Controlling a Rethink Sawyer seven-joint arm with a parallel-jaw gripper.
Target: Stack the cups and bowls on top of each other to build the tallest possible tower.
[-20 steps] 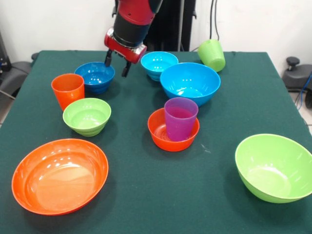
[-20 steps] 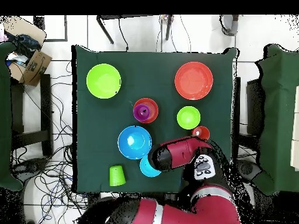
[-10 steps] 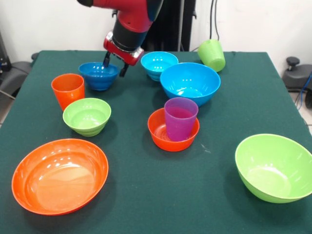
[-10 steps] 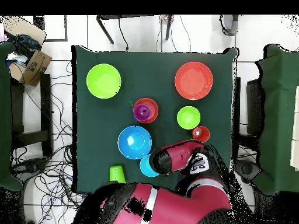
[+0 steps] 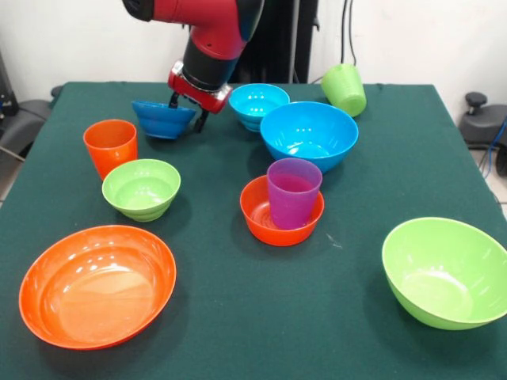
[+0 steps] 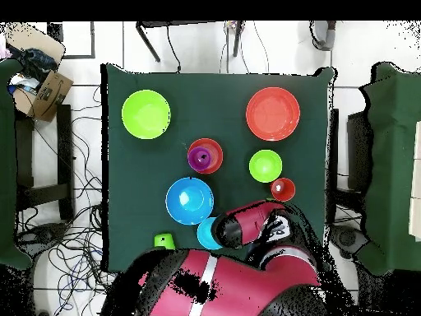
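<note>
- The table [image 5: 238, 332] carries a dark green cloth; every item listed below sits on it unless stated otherwise.
- The red and black arm [image 5: 210, 32] enters from above at the far side; in the overhead view it covers the table edge nearest its base.
- The large orange bowl [image 5: 97, 285] sits at the near left corner, open side up.
- The large green bowl [image 5: 445, 271] sits at the near right, well apart from the other items.
- The large light blue bowl [image 5: 309, 134] sits right of centre, toward the far side.
- The small light blue bowl [image 5: 258, 104] sits just behind the large light blue bowl, to its left.
- The small green bowl [image 5: 141, 188] sits at the left, just in front of the orange cup [image 5: 110, 146].
- The small orange bowl [image 5: 281, 210] sits at the centre and holds the purple cup [image 5: 293, 191], which stands upright inside it.
- The dark blue bowl [image 5: 163, 119] is resting on the cloth and tilted, at the far left.
- The open gripper [image 5: 187, 109] straddles the right rim of the dark blue bowl, one finger inside and one outside.
- The green cup [image 5: 344, 89] lies tilted at the far right.
</note>
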